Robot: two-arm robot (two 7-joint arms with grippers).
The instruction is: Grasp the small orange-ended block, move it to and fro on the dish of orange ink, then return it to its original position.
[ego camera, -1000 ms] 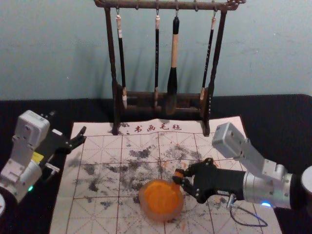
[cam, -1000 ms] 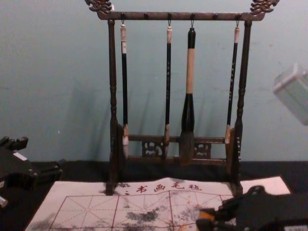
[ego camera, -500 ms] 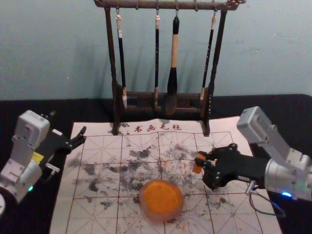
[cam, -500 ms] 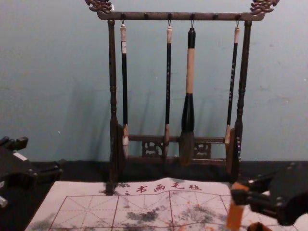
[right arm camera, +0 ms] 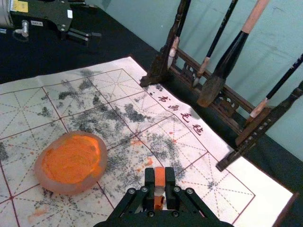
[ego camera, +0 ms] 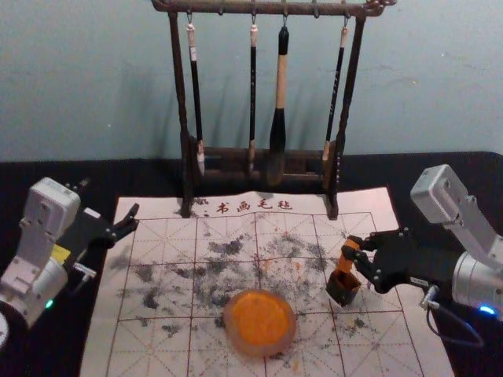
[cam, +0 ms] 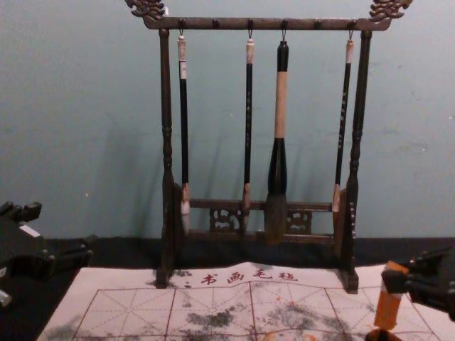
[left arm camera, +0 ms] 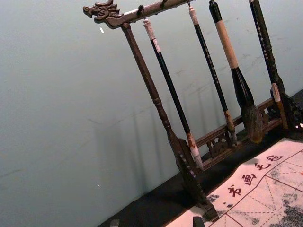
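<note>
Right hand (ego camera: 354, 250) grips one block (ego camera: 346, 264) over one pot (ego camera: 343, 294) (perhaps touching), left hand (ego camera: 134, 217) open at far left.

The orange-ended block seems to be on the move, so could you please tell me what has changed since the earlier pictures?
The orange-ended block has moved from the dish toward the robot's right, to the small dark container, now in sight beneath it. The right tool has kept hold throughout. The dish, brush rack and left tool, at the robot's left, stayed put.
</note>
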